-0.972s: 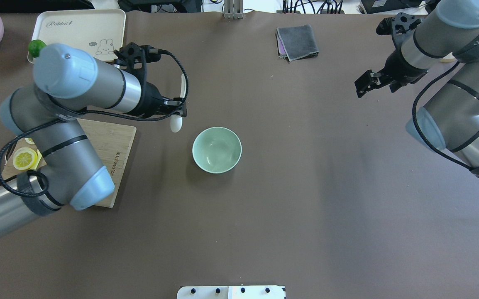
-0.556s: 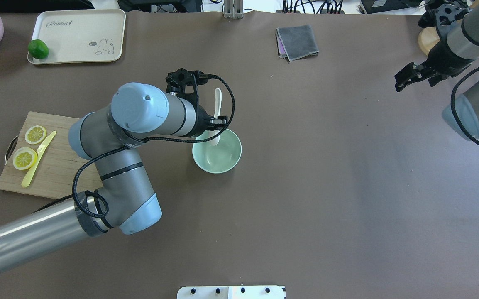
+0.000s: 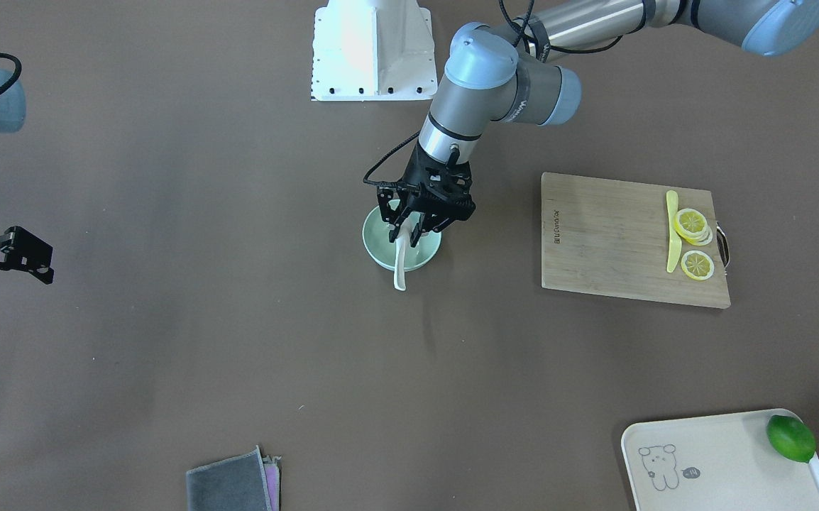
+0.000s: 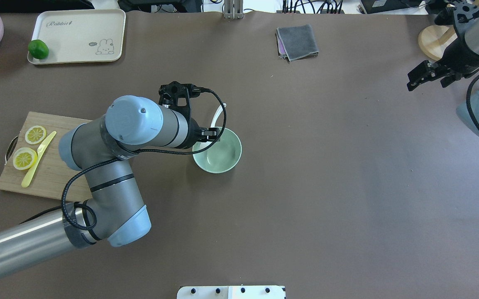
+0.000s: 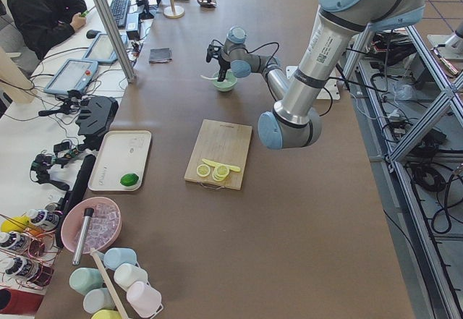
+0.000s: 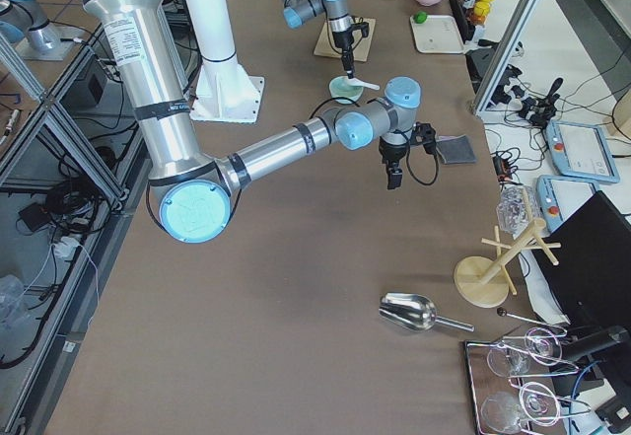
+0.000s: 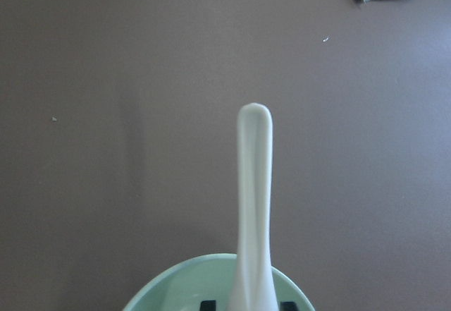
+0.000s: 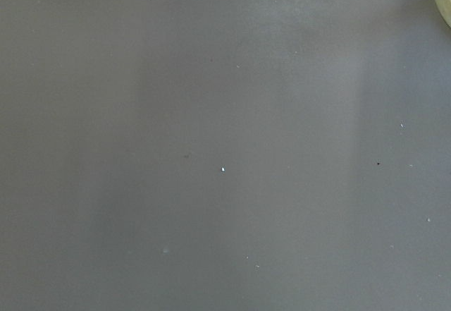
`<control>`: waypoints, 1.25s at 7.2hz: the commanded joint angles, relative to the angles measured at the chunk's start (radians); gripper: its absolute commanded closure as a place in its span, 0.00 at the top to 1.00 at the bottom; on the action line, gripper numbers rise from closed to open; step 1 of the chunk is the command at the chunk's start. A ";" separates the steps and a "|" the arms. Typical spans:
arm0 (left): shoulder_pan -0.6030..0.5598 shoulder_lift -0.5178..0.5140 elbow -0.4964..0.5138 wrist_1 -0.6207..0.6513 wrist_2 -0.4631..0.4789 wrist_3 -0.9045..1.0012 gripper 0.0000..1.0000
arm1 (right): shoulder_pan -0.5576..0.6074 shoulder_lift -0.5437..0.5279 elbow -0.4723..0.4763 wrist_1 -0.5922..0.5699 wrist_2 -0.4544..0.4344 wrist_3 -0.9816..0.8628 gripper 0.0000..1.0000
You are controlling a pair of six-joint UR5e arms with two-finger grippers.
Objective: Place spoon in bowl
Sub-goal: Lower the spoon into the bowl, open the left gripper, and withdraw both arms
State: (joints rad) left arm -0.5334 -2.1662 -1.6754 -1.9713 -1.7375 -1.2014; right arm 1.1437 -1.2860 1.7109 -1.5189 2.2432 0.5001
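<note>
Far left, board (image 4: 59, 168) with lemon slices (image 4: 24, 158) and yellow knife (image 4: 37, 161); next, left gripper (image 3: 418, 226) over the bowl (image 4: 232, 165), jaws spread, a narrow gap either side of the spoon (image 4: 218, 113); scoop down inside the bowl, handle leaning out over the far rim; further right, folded cloth (image 4: 297, 41); far right, right gripper (image 4: 429, 79) above the table, jaws parted, holding nothing.

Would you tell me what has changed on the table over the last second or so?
The left tool carried the spoon rightward from beside the cutting board and lowered its scoop into the bowl; the handle now leans over the rim, and the fingertips seem slightly parted from it. The right tool drew back toward the table's far right corner. The bowl, cutting board, tray and cloth stayed put.
</note>
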 commanded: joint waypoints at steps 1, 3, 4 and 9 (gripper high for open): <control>-0.019 0.026 -0.107 0.085 -0.025 0.039 0.98 | 0.002 -0.007 0.001 0.000 0.003 0.000 1.00; -0.145 0.022 -0.159 0.179 -0.139 0.119 0.98 | 0.046 -0.022 0.003 -0.001 0.015 -0.003 1.00; -0.210 0.031 -0.165 0.181 -0.143 0.222 0.98 | 0.062 -0.027 0.001 -0.003 0.028 -0.023 1.00; -0.851 0.394 -0.098 0.161 -0.489 0.939 0.98 | 0.186 -0.203 0.004 0.013 0.078 -0.294 1.00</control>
State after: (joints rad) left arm -1.2236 -1.8481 -1.8186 -1.7953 -2.1306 -0.3462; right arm 1.3056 -1.4509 1.7129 -1.5082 2.3185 0.2578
